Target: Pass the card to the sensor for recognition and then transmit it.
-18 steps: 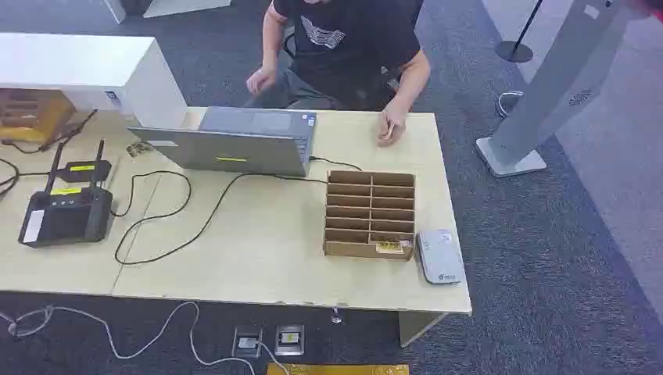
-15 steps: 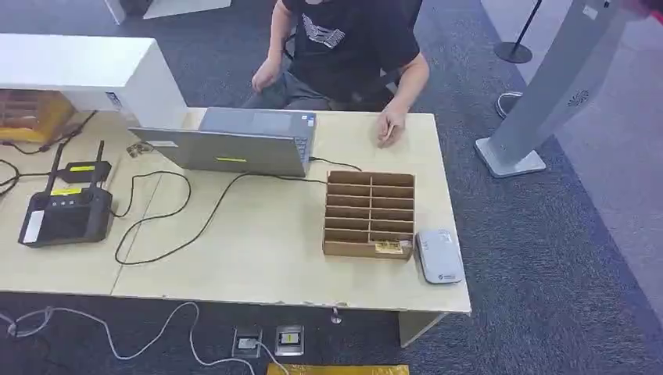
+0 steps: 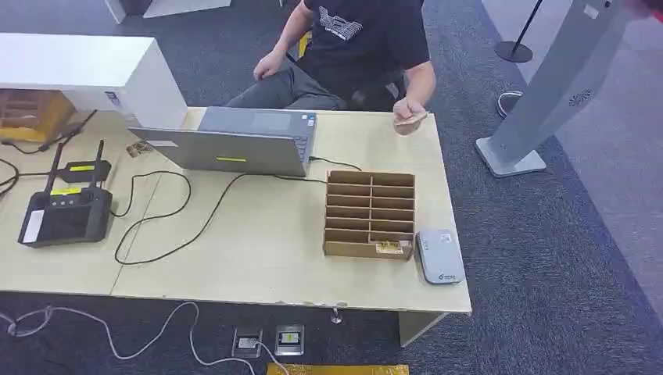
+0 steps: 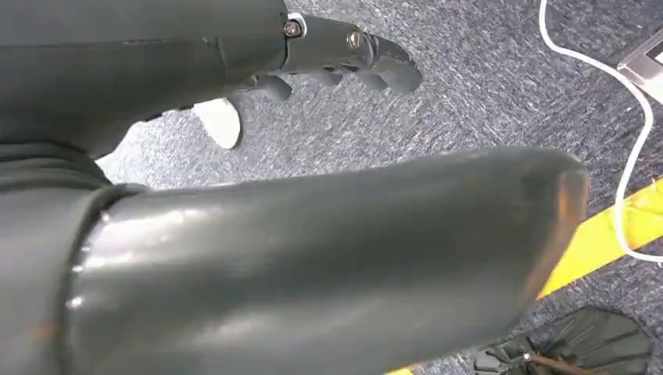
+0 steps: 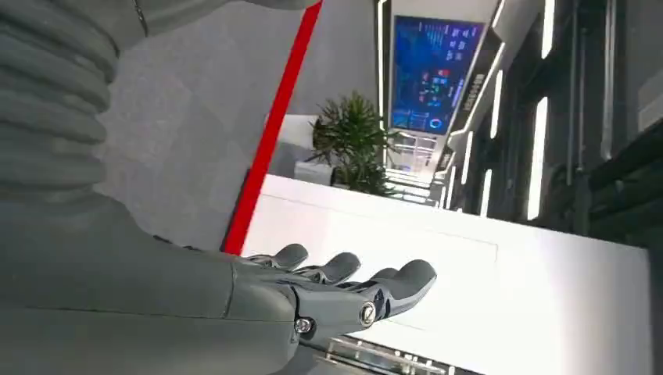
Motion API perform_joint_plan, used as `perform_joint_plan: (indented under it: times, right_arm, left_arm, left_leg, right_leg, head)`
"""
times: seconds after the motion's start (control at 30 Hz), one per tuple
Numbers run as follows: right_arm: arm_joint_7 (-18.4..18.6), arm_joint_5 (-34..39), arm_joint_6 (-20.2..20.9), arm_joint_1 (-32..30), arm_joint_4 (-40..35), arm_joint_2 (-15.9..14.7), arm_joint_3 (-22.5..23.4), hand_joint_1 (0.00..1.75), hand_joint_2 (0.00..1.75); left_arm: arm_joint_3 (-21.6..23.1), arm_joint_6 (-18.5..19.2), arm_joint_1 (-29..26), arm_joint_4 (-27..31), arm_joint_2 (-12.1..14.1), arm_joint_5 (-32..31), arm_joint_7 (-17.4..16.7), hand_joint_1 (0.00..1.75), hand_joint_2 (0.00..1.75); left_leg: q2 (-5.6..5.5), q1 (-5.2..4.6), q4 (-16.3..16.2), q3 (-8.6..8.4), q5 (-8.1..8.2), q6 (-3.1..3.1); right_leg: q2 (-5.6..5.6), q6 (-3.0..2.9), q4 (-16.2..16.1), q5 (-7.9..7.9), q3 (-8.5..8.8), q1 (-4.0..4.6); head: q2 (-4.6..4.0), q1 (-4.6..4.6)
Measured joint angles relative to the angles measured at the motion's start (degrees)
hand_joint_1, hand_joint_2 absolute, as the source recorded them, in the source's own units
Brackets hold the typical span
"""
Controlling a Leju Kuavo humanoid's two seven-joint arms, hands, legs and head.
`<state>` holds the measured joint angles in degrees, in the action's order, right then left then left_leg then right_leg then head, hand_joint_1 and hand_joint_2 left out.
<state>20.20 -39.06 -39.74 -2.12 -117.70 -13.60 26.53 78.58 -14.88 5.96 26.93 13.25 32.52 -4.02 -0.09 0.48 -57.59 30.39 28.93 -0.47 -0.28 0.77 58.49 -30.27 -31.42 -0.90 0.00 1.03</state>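
At the far right edge of the pale wooden table, a thin tan card is being lifted clear of the tabletop in the seated person's hand, where half a second earlier that hand was resting low on the wood; the person is also leaning back, which reads as the card being offered for pickup. Another small card-like piece is lying in the nearest slot of the brown cardboard compartment box, and the flat grey card sensor is sitting just beside that box. Only the right robot hand is moving yet: the left hand is hanging over grey carpet, fingers loosely extended and holding nothing, while the right hand is likewise spread and holding nothing, so the task is barely starting
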Motion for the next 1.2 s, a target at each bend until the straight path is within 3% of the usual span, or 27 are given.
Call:
perform_joint_plan:
  times: [0.07,0.13,0.23,0.3,0.47,0.57,0.73,0.83,1.07,1.2]
  right_arm:
    - [3.4,-2.4,0.0,0.3,-0.7,-1.9,-1.6,0.0,1.75]
    - [9.1,-5.1,0.1,1.8,-0.9,-4.2,-3.7,0.0,1.75]
    - [17.1,-8.4,2.7,7.6,-0.7,-10.4,-10.8,0.0,1.75]
    - [17.4,-9.8,5.7,12.3,-0.6,-14.3,-16.5,0.0,1.75]
    - [17.5,-10.5,7.5,16.6,-0.2,-19.8,-25.2,0.0,1.75]
    - [17.5,-12.0,14.0,20.5,0.5,-22.3,-31.1,0.0,1.75]
    - [17.5,-14.0,25.4,30.3,3.3,-23.6,-43.8,0.0,1.75]
    - [17.5,-14.6,29.7,35.2,5.5,-23.4,-50.9,0.0,1.75]
    - [17.5,-12.2,36.9,44.9,10.6,-22.5,-67.3,0.0,1.75]
    - [17.5,-10.6,38.8,48.2,14.4,-20.8,-75.0,0.0,1.75]
  left_arm:
    - [0.0,-0.1,0.0,0.0,0.0,0.0,0.0,0.0,0.0]
    - [0.0,-0.3,0.0,0.0,0.0,0.0,0.0,0.0,0.0]
    - [0.0,-0.7,0.1,0.0,0.0,-0.7,0.5,0.0,0.0]
    - [0.0,-0.9,0.5,0.3,0.0,-0.8,0.7,0.0,0.0]
    - [0.0,-1.0,0.3,0.8,0.0,-0.9,1.0,0.0,0.0]
    - [0.0,-1.1,0.4,0.9,0.0,-1.4,1.1,0.0,0.0]
    - [0.1,-1.1,0.5,1.2,0.0,-1.8,1.2,0.0,0.0]
    - [0.1,-0.9,0.6,1.2,0.0,-2.3,1.6,0.0,0.0]
    - [0.2,0.5,0.6,1.7,0.4,-2.5,1.8,0.0,0.0]
    - [0.2,1.2,0.6,2.1,0.8,-2.6,1.8,0.0,0.0]
  left_leg:
    - [0.0,0.0,0.0,0.03,0.0,0.0]
    - [0.0,-0.01,0.0,0.16,0.0,0.0]
    - [0.05,-0.08,0.0,0.24,-0.04,0.03]
    - [0.04,-0.02,0.0,0.03,-0.11,0.07]
    - [-0.51,-0.03,0.0,0.26,-0.24,0.13]
    - [-0.48,-0.04,0.0,0.44,-0.23,0.13]
    - [-0.46,-0.02,0.0,0.41,-0.27,0.13]
    - [-0.5,-0.01,0.0,0.39,-0.29,0.12]
    - [-0.51,-0.01,0.0,0.47,-0.29,0.11]
    - [-0.51,-0.01,0.0,0.49,-0.29,0.11]
  right_leg:
    - [0.0,0.0,0.0,0.0,0.0,0.0]
    - [0.0,0.01,0.0,0.01,0.05,-0.01]
    - [0.01,0.06,0.0,0.06,0.02,-0.08]
    - [-0.01,0.06,0.0,0.07,0.02,-0.04]
    - [-0.59,0.07,0.0,0.07,0.01,-0.03]
    - [-0.58,0.07,0.0,0.07,-0.05,-0.03]
    - [-0.57,0.07,0.0,0.07,-0.1,-0.01]
    - [-0.59,0.07,0.0,0.07,-0.1,0.0]
    - [-0.59,0.07,0.0,0.07,-0.16,0.01]
    - [-0.6,0.07,0.0,0.07,-0.2,0.01]
  head:
    - [0.0,0.0]
    - [0.0,0.04]
    - [0.0,0.04]
    - [0.0,0.07]
    - [0.0,0.0]
    - [0.0,0.02]
    - [0.0,0.06]
    - [0.0,0.04]
    - [0.0,0.02]
    - [0.0,0.0]
